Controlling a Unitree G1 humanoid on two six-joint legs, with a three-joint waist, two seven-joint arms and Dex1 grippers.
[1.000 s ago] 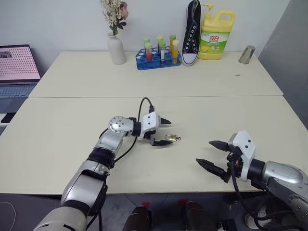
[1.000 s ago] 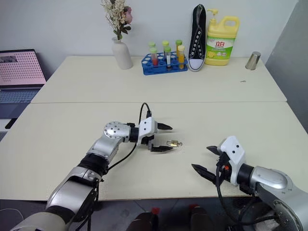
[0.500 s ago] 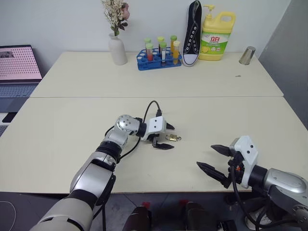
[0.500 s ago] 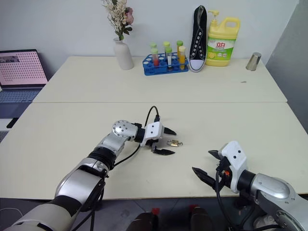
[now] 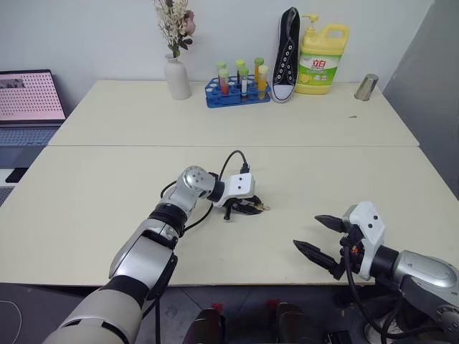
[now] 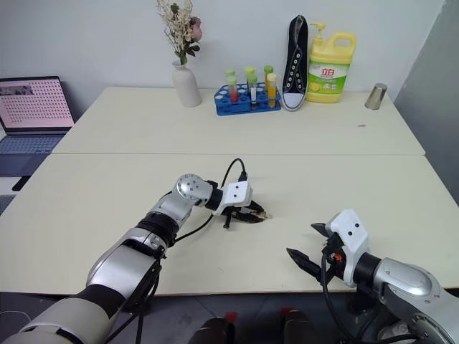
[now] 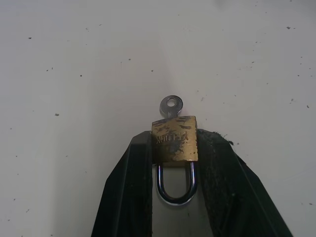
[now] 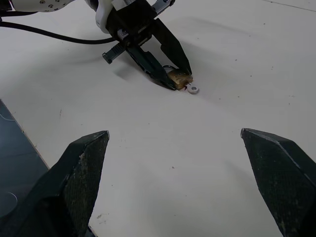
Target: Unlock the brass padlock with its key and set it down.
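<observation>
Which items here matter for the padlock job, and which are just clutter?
Job:
- brass padlock, body between the left gripper fingers
- key, sticking out of the padlock body
- right gripper, open, apart from the lock

Clutter, at the table's far edge and beside it:
- vase of flowers
- test tube rack
- sneaker
- detergent jug
- metal cup
- laptop

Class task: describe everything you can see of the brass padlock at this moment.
The brass padlock is a small boxy body of worn, golden metal with a thin silver U-shaped shackle. It lies on the cream table, clamped on both sides between the left gripper's black fingers. The key sticks out from its far end.
</observation>
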